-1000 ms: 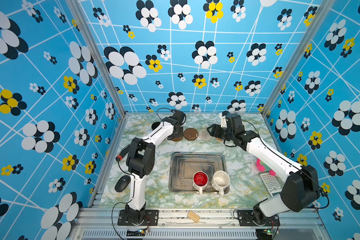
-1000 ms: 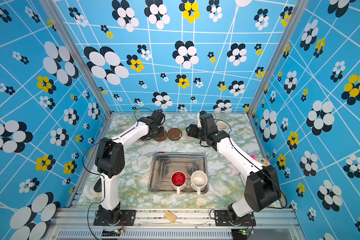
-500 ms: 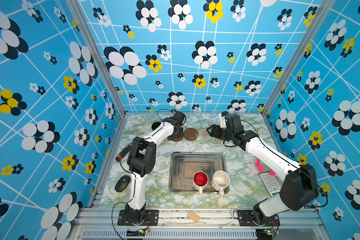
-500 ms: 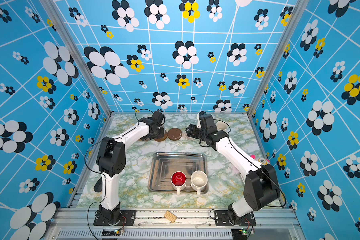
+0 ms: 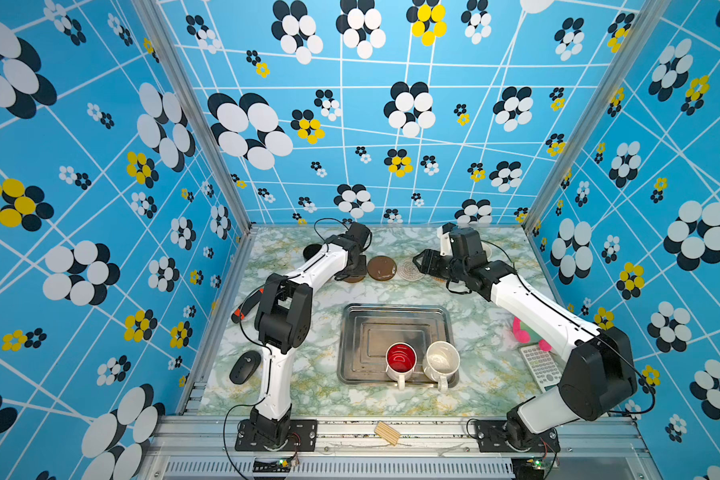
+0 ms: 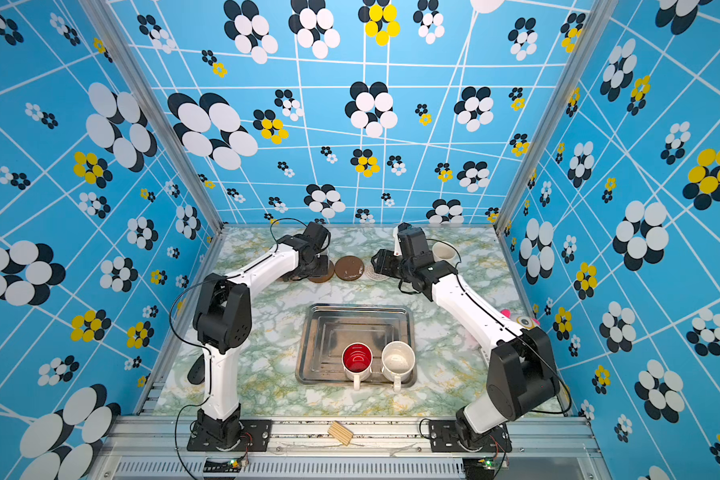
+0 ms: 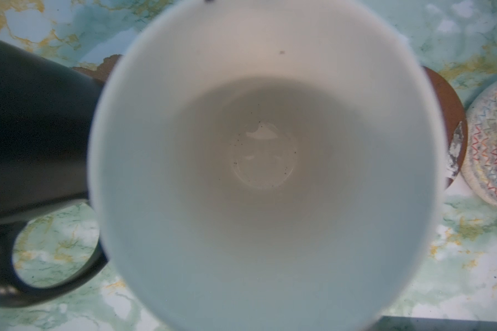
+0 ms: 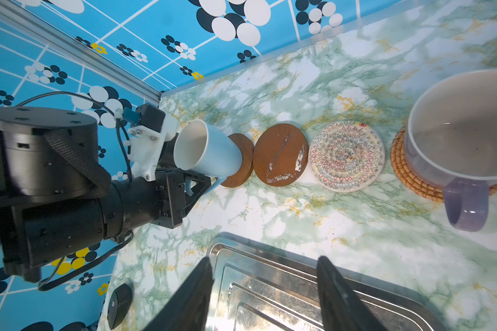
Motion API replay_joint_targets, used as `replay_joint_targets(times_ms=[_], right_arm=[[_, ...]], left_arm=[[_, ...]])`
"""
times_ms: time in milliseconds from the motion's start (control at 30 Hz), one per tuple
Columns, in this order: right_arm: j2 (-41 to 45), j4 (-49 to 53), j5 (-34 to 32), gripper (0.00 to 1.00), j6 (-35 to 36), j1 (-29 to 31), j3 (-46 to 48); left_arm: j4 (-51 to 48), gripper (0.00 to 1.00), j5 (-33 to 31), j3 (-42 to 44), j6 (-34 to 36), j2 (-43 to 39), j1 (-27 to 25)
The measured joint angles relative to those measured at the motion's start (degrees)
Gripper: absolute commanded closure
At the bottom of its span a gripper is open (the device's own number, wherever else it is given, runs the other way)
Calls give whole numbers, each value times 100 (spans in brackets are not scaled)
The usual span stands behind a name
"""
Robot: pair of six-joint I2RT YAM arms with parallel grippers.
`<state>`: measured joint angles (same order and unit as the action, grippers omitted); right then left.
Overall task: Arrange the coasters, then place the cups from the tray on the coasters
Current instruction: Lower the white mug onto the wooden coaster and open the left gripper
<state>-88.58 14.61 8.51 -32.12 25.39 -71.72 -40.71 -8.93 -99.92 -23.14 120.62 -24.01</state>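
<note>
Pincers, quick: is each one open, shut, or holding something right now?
Left pincer: shut on the light blue mug, by its handle.
Right pincer: open, holding nothing.

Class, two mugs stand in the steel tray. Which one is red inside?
The white mug with the red inside, left of its neighbour in both top views; the speckled white mug is pale inside.

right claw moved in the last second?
No. The right claw stays open in the same spot, right of the grey coaster, beyond the tray far rim.
</note>
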Motion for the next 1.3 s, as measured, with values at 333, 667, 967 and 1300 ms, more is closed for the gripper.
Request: replay_joint_targets(times_ms=[333, 667, 967, 1300], right_arm=[[-114, 2, 81, 40, 0, 0, -2], [-157, 2, 111, 40, 0, 0, -4], [-162, 2, 111, 40, 0, 0, -7], [-162, 2, 109, 40, 0, 0, -7]], left_arm=[[-94, 82, 20, -146, 4, 87, 0], [-111, 82, -7, -153, 7, 87, 0], [-125, 81, -31, -153, 9, 87, 0], [-136, 66, -114, -153, 4, 87, 0]])
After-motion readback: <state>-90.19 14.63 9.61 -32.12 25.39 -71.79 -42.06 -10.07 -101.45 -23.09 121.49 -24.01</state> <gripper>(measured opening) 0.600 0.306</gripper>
